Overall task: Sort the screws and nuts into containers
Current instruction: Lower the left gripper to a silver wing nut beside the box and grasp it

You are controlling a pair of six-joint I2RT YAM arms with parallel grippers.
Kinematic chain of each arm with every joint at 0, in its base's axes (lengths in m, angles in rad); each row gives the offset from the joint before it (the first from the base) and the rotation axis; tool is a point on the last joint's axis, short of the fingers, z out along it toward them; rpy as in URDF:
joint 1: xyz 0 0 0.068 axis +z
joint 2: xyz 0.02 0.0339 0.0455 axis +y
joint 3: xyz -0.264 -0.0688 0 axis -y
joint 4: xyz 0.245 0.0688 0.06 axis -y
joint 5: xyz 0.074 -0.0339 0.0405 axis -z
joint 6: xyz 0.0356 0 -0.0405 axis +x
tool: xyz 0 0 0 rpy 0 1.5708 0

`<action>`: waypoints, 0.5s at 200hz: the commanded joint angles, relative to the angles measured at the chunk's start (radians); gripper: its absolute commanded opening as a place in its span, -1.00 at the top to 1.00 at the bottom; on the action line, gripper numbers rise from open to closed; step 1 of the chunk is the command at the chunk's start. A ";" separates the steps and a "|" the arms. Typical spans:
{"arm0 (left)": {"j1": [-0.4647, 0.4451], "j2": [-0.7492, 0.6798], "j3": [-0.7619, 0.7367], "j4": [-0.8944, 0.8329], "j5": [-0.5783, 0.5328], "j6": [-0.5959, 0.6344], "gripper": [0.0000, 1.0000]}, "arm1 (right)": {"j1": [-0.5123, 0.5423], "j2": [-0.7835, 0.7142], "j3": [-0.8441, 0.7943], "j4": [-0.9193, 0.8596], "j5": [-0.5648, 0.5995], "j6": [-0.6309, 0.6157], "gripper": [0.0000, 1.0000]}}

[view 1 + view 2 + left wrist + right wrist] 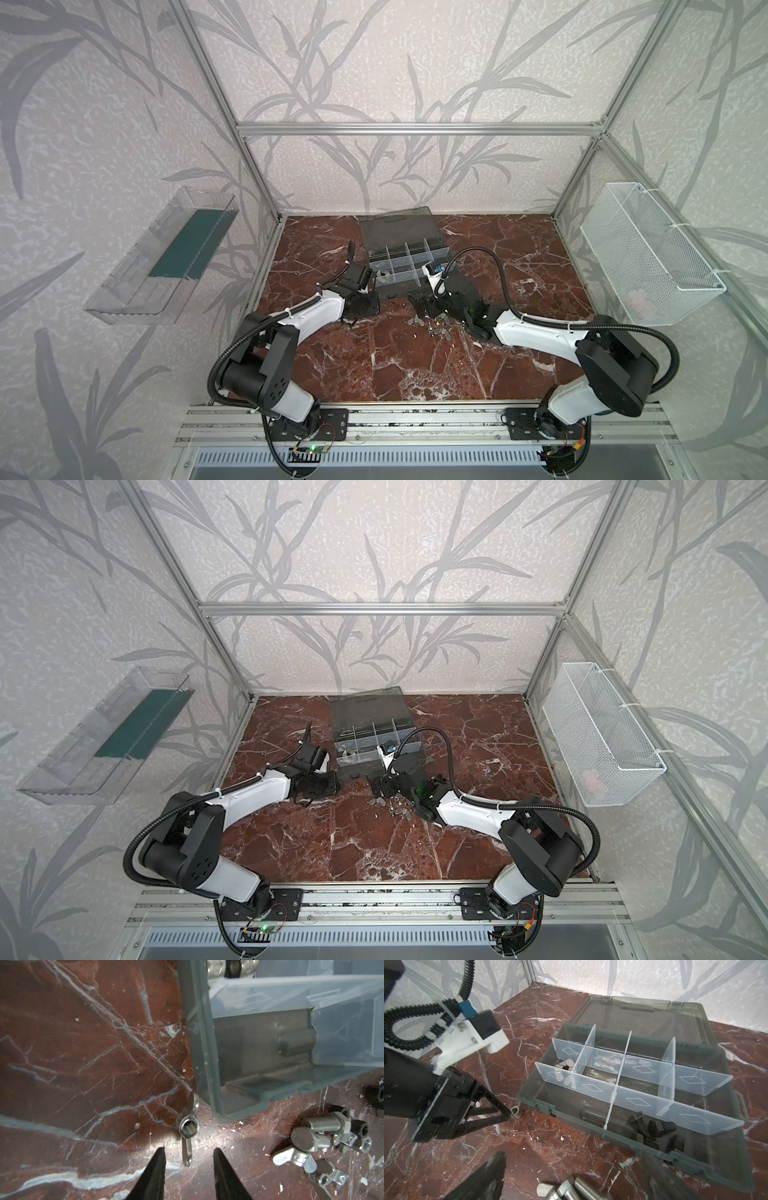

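The dark grey organizer case (pixel 434 254) (pixel 405 732) lies open at the back middle, its containers split by translucent dividers (pixel 614 1084). One compartment holds silver wing nuts (pixel 563 1073). A front one holds black bolts (pixel 652 1128). My left gripper (pixel 189 1154) (pixel 372 297) is closing at the case's front left corner (pixel 207 1064). A silver wing nut (pixel 188 1126) (pixel 517 1114) lies flat on the table, one wing between the fingertips without touching them. My right gripper (pixel 573 1154) (pixel 428 307) stands wide open above loose silver bolts (pixel 571 1188). More loose screws and nuts (pixel 436 328) (pixel 315 1138) lie before the case.
The case's smoky lid (pixel 395 228) lies flat toward the back wall. A clear plastic tray (pixel 162 257) hangs on the left wall and a white wire basket (pixel 648 253) on the right wall. Aluminium frame posts (pixel 266 232) stand at the table's corners.
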 commanded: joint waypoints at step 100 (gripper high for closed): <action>-0.007 0.032 -0.045 0.074 -0.049 -0.003 0.61 | 0.001 0.069 0.041 0.006 0.013 0.012 -0.98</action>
